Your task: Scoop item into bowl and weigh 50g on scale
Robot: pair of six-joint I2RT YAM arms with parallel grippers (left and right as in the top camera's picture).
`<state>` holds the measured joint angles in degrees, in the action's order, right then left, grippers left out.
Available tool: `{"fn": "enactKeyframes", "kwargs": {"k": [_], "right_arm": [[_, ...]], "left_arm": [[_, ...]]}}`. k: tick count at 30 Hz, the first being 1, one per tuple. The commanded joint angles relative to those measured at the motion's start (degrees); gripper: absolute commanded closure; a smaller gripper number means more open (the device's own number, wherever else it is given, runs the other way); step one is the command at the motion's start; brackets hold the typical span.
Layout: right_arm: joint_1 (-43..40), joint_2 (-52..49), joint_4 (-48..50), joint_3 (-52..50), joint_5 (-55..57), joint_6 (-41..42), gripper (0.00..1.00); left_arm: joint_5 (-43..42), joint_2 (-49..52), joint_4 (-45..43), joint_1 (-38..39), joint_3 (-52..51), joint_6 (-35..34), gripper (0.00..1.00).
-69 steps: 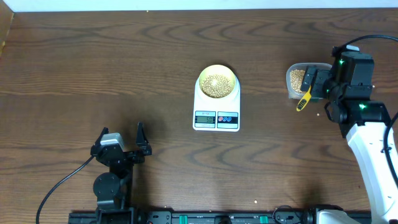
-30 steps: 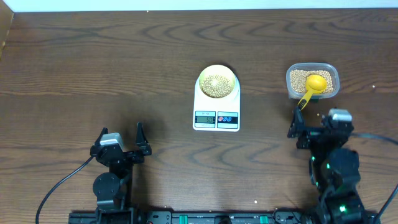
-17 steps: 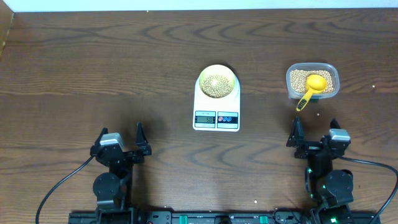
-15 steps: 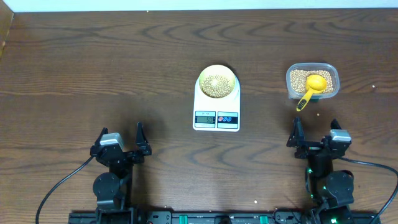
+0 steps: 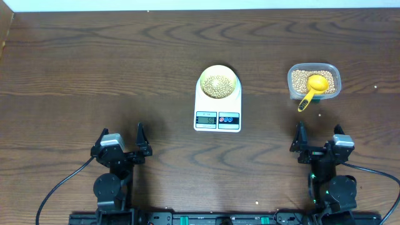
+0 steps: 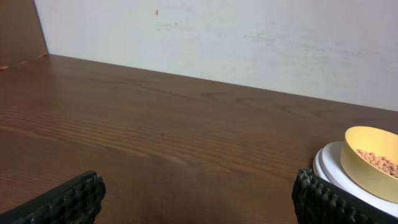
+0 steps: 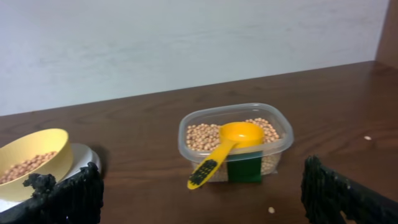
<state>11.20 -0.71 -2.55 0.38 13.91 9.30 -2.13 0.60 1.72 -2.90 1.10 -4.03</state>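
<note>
The pale yellow-green bowl (image 5: 219, 82) holds tan beans (image 5: 217, 84) and stands on the white scale (image 5: 217, 116), whose display is lit. The bowl also shows in the left wrist view (image 6: 372, 163) and the right wrist view (image 7: 32, 162). My left gripper (image 5: 124, 140) is open and empty at the front left, far from the scale. My right gripper (image 5: 319, 139) is open and empty at the front right, below the clear tub (image 5: 314, 81) of beans. The yellow scoop (image 5: 312, 89) rests in the tub, its handle over the rim, as the right wrist view shows (image 7: 225, 145).
A loose bean (image 7: 271, 210) lies on the table in front of the tub. A few more specks lie on the wood at the right (image 5: 375, 87). A white wall runs along the table's far edge.
My right arm left the scoop in the tub and drew back from the tub to the front right. The left arm has not moved.
</note>
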Motion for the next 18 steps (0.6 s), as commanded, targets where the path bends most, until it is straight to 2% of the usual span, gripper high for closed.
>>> {"fn": "enactKeyframes", "kwargs": {"k": [1, 9, 18], "right_arm": [[-1.53, 0.42, -0.48, -0.07, -0.07, -0.85, 0.01], [-4.74, 0.42, -0.92, -0.07, -2.29, -5.95, 0.01], [-8.76, 0.42, -0.94, -0.09, -2.49, -6.43, 0.01]], "left_arm": [[1.77, -0.37, 2.34, -0.2, -0.87, 0.96, 0.02], [1.77, -0.37, 2.34, -0.2, -0.87, 0.96, 0.02], [1.75, -0.37, 2.34, -0.2, -0.87, 0.96, 0.02]]}}
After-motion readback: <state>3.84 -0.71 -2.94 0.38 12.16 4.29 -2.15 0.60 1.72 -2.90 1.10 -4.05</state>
